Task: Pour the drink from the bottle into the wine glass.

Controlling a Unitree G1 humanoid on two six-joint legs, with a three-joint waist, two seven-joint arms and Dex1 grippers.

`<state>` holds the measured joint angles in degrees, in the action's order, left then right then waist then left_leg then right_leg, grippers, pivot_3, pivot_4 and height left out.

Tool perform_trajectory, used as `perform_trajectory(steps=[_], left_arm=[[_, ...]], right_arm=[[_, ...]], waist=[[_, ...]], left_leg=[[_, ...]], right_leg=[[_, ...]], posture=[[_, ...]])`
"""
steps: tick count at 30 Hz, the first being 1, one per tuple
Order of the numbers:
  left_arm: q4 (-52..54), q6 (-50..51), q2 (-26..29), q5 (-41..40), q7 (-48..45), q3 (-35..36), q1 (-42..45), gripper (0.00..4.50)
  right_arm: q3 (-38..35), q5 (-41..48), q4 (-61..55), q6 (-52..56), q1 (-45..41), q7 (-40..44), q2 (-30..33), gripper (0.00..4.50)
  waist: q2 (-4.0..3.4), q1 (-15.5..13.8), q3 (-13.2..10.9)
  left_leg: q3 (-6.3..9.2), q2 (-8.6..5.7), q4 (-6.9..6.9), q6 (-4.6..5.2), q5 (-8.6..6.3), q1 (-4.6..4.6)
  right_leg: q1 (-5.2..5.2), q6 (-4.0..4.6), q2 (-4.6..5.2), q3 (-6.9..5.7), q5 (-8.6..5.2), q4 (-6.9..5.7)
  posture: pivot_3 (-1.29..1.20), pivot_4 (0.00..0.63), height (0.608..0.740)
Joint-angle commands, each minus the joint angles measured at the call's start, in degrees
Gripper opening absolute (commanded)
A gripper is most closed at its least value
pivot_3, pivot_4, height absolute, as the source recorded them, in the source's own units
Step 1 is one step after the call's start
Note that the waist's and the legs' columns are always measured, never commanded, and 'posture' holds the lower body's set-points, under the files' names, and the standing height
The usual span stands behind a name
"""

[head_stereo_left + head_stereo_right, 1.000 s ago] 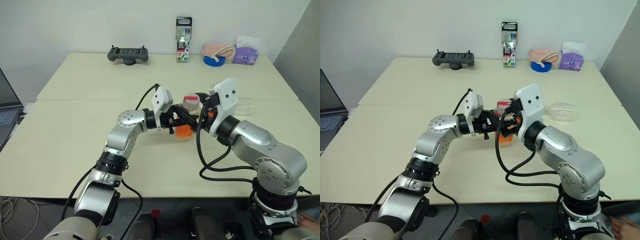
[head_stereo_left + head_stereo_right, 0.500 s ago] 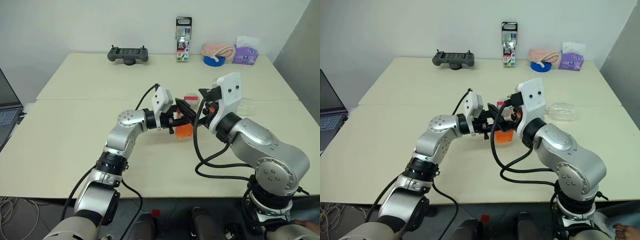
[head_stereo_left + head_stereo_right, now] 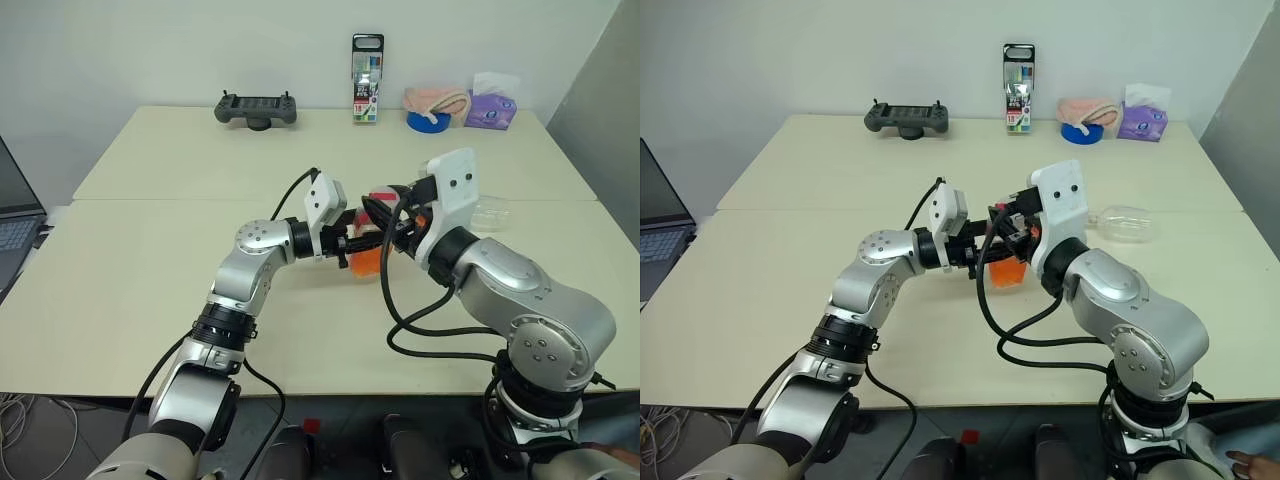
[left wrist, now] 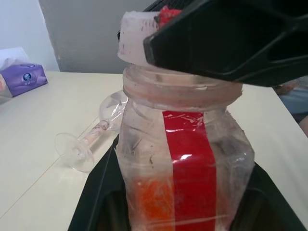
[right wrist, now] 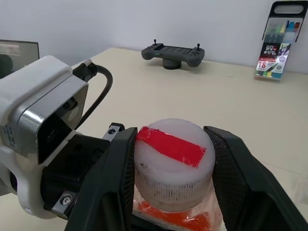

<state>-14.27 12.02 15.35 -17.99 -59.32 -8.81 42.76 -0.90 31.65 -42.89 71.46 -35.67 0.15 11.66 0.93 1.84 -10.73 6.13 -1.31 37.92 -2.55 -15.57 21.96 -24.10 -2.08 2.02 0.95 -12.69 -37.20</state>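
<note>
Right wrist view: right end effector (image 5: pixel 173 159) fingers flank the white-and-red cap (image 5: pixel 174 161), touching it.
Left end effector (image 3: pixel 352 246): pinching small clear squarish plastic bottle (image 4: pixel 185 168).
Wine glass (image 4: pixel 91 139): clear, stemmed, lying on surface (image 3: pixel 150 250).

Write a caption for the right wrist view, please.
Right gripper closing its black fingers around the white, red-taped cap of the small clear plastic bottle.
</note>
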Motion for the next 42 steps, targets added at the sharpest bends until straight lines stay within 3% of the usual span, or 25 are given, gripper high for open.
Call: perform_trajectory(steps=[1, 5, 9, 23, 34, 38, 42], left_arm=[[1.4, -1.0, 0.1, -0.6, -0.3, 1.0, 0.7, 1.69], [1.9, -0.6, -0.2, -0.5, -0.7, 0.6, 0.4, 1.68], [3.1, 0.1, -0.4, -0.7, -0.8, 0.5, 0.0, 1.68], [6.0, 1.2, -0.6, -0.9, 0.1, 0.2, -2.0, 1.68], [4.6, -0.4, -0.5, -0.6, 1.1, 1.0, -1.2, 1.68], [5.1, -0.5, -0.4, -1.3, 2.1, 2.2, -0.6, 1.68], [5.1, -0.2, -0.4, -1.5, 1.7, 2.6, -0.6, 1.68]], right_arm=[[-1.9, 3.2, 0.4, -6.1, -1.6, 11.6, 6.4, 1.83], [-3.7, 9.6, 4.4, -12.5, -2.2, 29.2, 15.5, 1.83], [-3.9, 9.1, 10.1, -17.9, -3.2, 37.5, 21.1, 1.83], [-4.6, 11.2, 14.7, -24.1, -4.6, 46.1, 25.0, 1.83], [-6.8, 9.5, 17.7, -23.7, -7.1, 38.6, 23.8, 1.74], [-14.9, 2.2, 18.2, -25.2, 2.6, 25.9, 23.4, 1.74], [-22.8, -4.2, 15.9, -26.8, 20.1, 13.6, 16.6, 1.72]], waist=[[0.00, 0.0, 0.0], [0.00, 0.0, 0.0], [0.01, 0.0, 0.0], [0.01, -0.1, 0.0], [0.01, -0.1, 0.0], [0.02, -0.7, 0.0], [0.06, -1.8, 0.0]], left_leg=[[0.00, 0.00, 0.00, 0.00, 0.00, 0.00], [-0.01, -0.02, -0.01, 0.01, -0.01, 0.01], [-0.03, 0.01, -0.02, 0.02, -0.01, 0.01], [-0.03, 0.01, 0.01, 0.02, -0.01, 0.00], [-0.04, 0.01, 0.02, 0.01, -0.01, 0.00], [-0.01, 0.00, 0.00, 0.01, -0.01, 0.03], [-0.01, -0.03, -0.01, 0.01, -0.01, 0.06]], right_leg=[[0.00, 0.00, 0.00, 0.00, 0.00, 0.01], [0.04, -0.01, 0.00, -0.02, -0.01, 0.10], [0.04, -0.01, -0.01, -0.02, -0.01, 0.09], [0.04, -0.01, 0.00, 0.00, 0.00, 0.07], [0.04, 0.00, 0.01, 0.01, 0.00, 0.05], [0.04, 0.00, 0.04, -0.01, 0.01, 0.08], [0.04, 0.00, 0.06, -0.01, 0.01, 0.07]], posture=[[0.00, 0.150, 0.740], [0.00, 0.150, 0.740], [0.00, 0.150, 0.740], [0.00, 0.150, 0.740], [0.00, 0.150, 0.740], [0.00, 0.150, 0.740], [0.00, 0.150, 0.740]])
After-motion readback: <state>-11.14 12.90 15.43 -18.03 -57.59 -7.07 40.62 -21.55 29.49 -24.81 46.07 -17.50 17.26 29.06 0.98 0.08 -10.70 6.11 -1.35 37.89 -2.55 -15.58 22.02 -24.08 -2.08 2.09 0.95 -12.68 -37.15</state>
